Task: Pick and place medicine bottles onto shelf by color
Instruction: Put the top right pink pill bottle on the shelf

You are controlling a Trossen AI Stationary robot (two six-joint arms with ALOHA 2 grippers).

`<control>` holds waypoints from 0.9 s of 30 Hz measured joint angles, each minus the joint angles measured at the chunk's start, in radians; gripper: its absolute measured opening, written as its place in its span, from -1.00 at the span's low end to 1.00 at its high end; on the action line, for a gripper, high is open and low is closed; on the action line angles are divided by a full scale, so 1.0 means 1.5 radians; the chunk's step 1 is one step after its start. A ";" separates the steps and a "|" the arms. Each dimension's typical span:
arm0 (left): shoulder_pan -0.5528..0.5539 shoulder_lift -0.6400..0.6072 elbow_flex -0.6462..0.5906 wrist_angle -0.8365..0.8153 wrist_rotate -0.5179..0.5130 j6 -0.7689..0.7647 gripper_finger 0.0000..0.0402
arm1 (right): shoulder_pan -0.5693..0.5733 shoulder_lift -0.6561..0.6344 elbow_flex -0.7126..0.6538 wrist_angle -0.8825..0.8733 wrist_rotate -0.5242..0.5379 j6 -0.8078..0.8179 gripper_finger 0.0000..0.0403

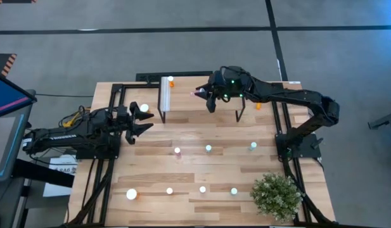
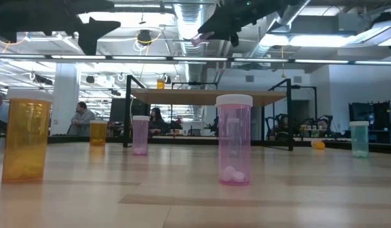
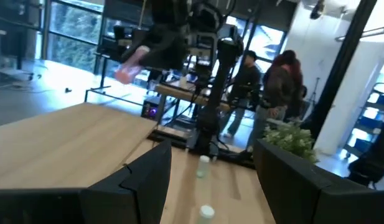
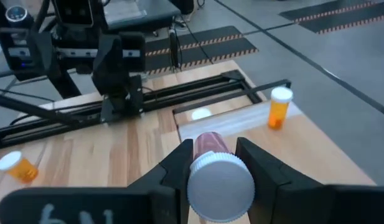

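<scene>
R pincer [image 4: 210, 163] grips pink bottle [image 4: 220, 182], only wrist cam

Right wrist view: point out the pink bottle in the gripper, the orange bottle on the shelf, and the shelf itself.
pink bottle [image 4: 220, 182]: right wrist view, on its white cap.
orange bottle [image 4: 278, 114]: right wrist view, on its orange body.
shelf [image 4: 232, 123]: right wrist view, on its bare top.

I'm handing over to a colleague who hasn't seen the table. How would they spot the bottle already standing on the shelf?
Find the shelf, the raised wood platform at the table's far edge, under the right gripper. At its white ribbed end, in the far corner, stands a small orange bottle with a white cap. It is the only bottle standing on the shelf; the pink bottle above it is held in the right gripper's fingers.
</scene>
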 joint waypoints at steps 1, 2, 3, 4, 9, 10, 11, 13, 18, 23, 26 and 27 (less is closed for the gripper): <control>0.000 0.000 0.000 0.002 0.000 0.001 0.07 | 0.000 0.000 0.006 -0.003 0.000 0.000 -0.37; 0.000 0.000 0.000 0.010 0.005 0.001 0.07 | 0.000 0.000 0.012 -0.006 0.000 -0.001 -0.37; 0.000 0.001 0.000 0.029 0.018 0.001 0.07 | 0.000 0.000 0.017 -0.011 0.000 -0.003 -0.37; 0.000 0.000 0.000 0.064 0.033 0.002 0.07 | 0.001 0.000 0.022 -0.019 0.000 -0.005 -0.37; 0.000 -0.010 0.001 0.171 0.070 0.003 0.07 | 0.001 -0.001 0.032 -0.030 0.000 -0.005 -0.37; 0.000 -0.010 0.001 0.168 0.070 0.002 0.07 | 0.001 -0.001 0.032 -0.031 0.000 -0.006 -0.37; 0.000 -0.010 0.001 0.160 0.070 0.002 0.07 | 0.001 0.000 0.032 -0.032 0.000 -0.006 -0.37; 0.000 -0.008 -0.005 0.154 0.070 0.001 0.07 | 0.001 0.008 0.032 -0.019 0.000 -0.005 -0.37; 0.000 0.007 -0.041 0.192 0.044 -0.001 0.07 | 0.005 0.057 0.092 -0.067 -0.001 -0.013 -0.37; 0.000 0.012 -0.053 0.231 0.039 -0.015 0.07 | 0.007 0.133 0.201 -0.164 -0.002 -0.036 -0.37; 0.000 0.013 -0.053 0.222 0.045 -0.019 0.07 | 0.003 0.175 0.261 -0.220 -0.002 -0.040 -0.37; 0.000 0.013 -0.053 0.213 0.045 -0.019 0.07 | 0.001 0.190 0.283 -0.234 -0.002 -0.042 -0.37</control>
